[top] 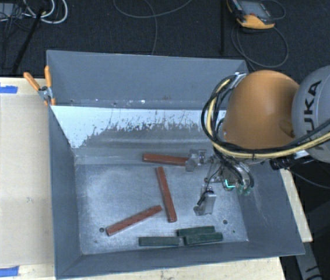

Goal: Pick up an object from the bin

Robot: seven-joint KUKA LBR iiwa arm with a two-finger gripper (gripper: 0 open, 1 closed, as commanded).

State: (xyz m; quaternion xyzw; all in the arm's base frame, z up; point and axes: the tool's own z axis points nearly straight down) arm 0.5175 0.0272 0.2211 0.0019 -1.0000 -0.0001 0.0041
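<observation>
1. The grey bin point(124, 98) has six thin sticks lying loose on its floor
2. The pincer point(201, 181) stands open and empty, low over that floor
3. One red-brown stick point(164, 159) ends just beside the pincer's farther finger; another brown stick point(166, 194) lies near it, away from the arm
4. Two dark green sticks point(199, 235) lie near its nearer finger
5. The red-brown stick looks stiff, light and flat, so I judge a grip across its narrow width, near the middle, to be best

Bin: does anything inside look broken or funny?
Nothing stands out. In the grey metal bin, three reddish-brown flat sticks lie loose at different angles, and three dark green flat sticks lie along the front wall. None looks broken, and nothing has spilled.
</observation>
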